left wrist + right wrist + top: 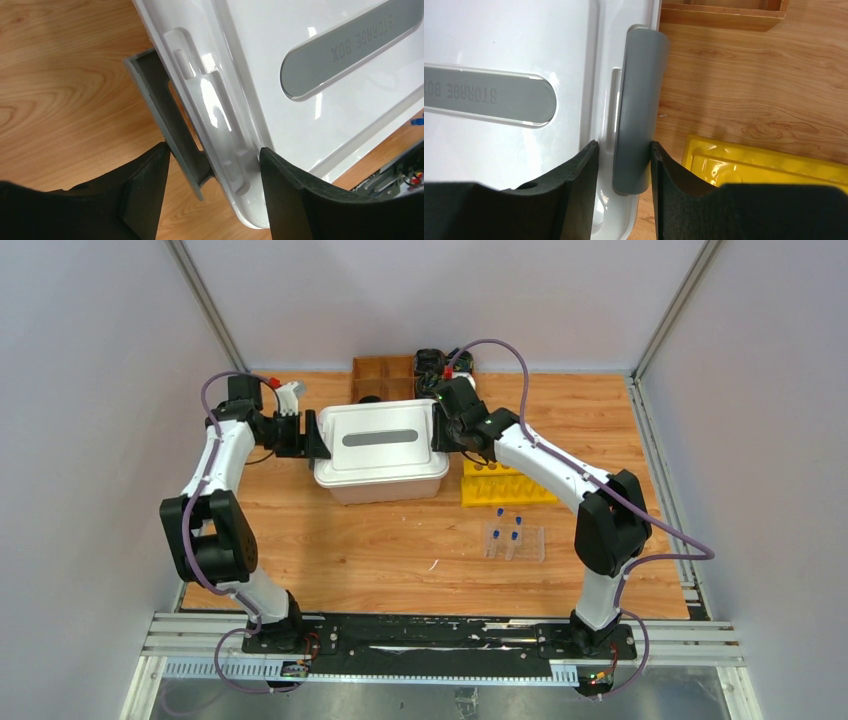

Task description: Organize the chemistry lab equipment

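Observation:
A white storage box (380,452) with its lid on stands at mid-table, between both grippers. My left gripper (312,435) is at its left end. In the left wrist view the left gripper (212,150) is closed across the grey latch (165,115), which is swung outward, and the lid rim (225,145). My right gripper (437,428) is at the right end. The right wrist view shows the right gripper (624,145) clamped over the other grey latch (636,110) and the lid edge. Small clear tubes with blue caps (508,525) stand in a clear rack (513,543) in front of the box to the right.
A yellow tray (505,485) lies just right of the box, under the right forearm. A wooden compartment box (385,378) sits behind the storage box. Grey walls enclose the table on three sides.

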Motion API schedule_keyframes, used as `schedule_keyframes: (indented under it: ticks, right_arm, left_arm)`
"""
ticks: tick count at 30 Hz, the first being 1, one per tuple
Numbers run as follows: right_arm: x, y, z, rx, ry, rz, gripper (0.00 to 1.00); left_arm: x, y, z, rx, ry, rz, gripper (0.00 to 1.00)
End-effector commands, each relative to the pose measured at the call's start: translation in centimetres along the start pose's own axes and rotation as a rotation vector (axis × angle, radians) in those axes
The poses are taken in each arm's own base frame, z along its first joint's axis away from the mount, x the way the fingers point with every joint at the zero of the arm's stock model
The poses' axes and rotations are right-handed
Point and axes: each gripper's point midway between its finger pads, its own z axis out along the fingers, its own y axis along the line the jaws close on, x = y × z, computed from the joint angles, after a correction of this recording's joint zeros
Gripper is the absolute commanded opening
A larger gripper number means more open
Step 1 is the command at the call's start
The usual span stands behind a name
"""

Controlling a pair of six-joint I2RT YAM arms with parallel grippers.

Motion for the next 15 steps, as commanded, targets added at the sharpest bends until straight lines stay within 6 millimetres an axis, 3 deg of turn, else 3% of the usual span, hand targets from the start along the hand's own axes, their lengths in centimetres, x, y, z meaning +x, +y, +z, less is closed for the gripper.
schedule_keyframes:
  ticks: [1,11,15]
  right_arm:
    - [1.7,0.6,-0.6,-0.001,0.062,-0.051,0.24]
    - [2.2,0.6,-0.5,-0.004,0.077,-0.05,0.22]
    - [2.2,0.7,-0.4,-0.009,0.078,-0.051,0.22]
  left_arm:
    - [-0.3,-2.6,0.2,0.025,-0.018,0.087,0.37]
    - [-0.4,-3.2,0.5,-0.011,-0.039,0.129,0.33]
    - [0.4,-3.6,1.2,-0.005,-0.023,0.139,0.3]
